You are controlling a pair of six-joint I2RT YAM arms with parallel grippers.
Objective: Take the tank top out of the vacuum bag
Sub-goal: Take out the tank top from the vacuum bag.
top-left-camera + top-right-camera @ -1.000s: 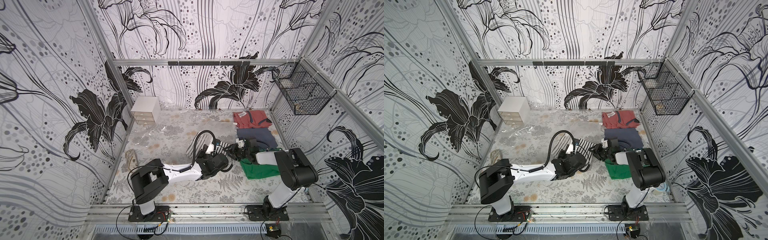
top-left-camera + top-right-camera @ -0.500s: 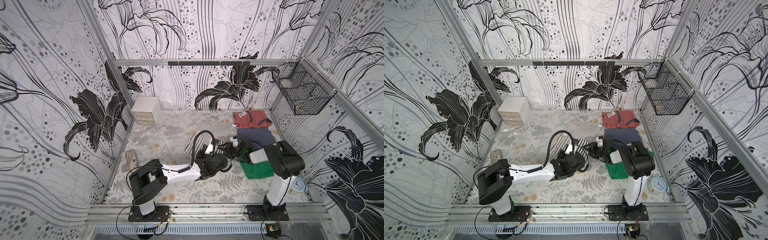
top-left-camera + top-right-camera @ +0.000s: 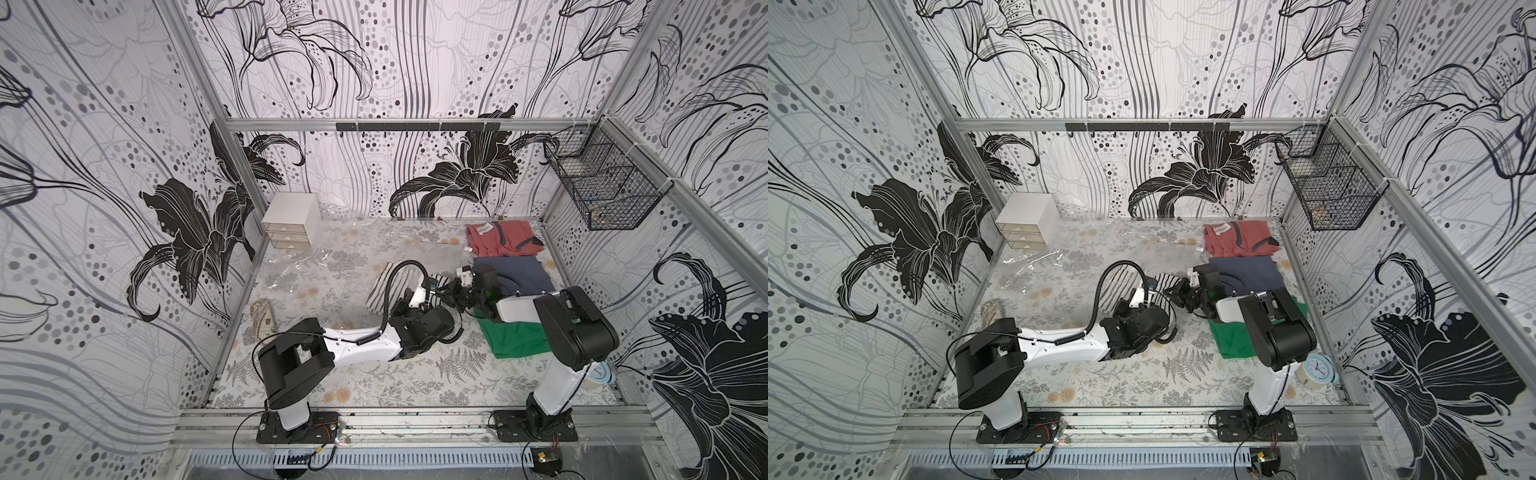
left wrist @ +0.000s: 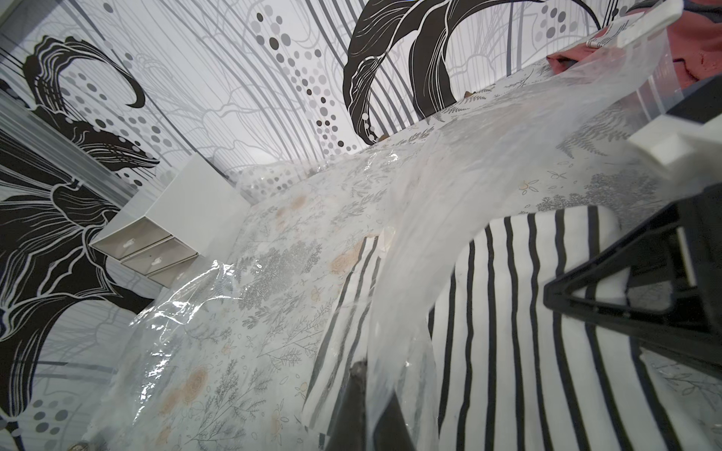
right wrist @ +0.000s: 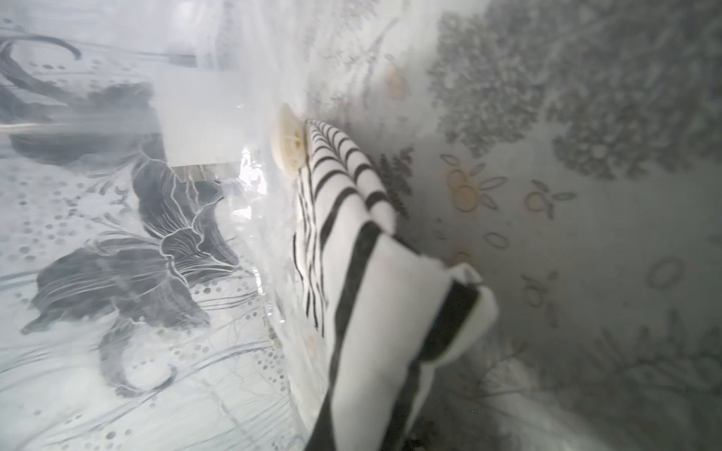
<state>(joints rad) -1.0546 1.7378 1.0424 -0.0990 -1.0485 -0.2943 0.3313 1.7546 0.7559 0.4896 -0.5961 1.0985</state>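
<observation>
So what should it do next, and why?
Probably draw the right hand back toward its own side, dragging the top out. That hand looks closed on the top inside the bag, while the left hand pinches the bag's edge, anchoring it.

This is looking like a robot lab cell staged as a home: an aluminium frame point(image 3: 395, 124) is holding lily-print panels point(image 3: 104, 174), the left arm point(image 3: 361, 347) and right arm point(image 3: 573, 328) are sitting bolted to a rail point(image 3: 415, 419) at six o'clock, and a wire basket point(image 3: 602, 183) is hanging at two o'clock.
</observation>
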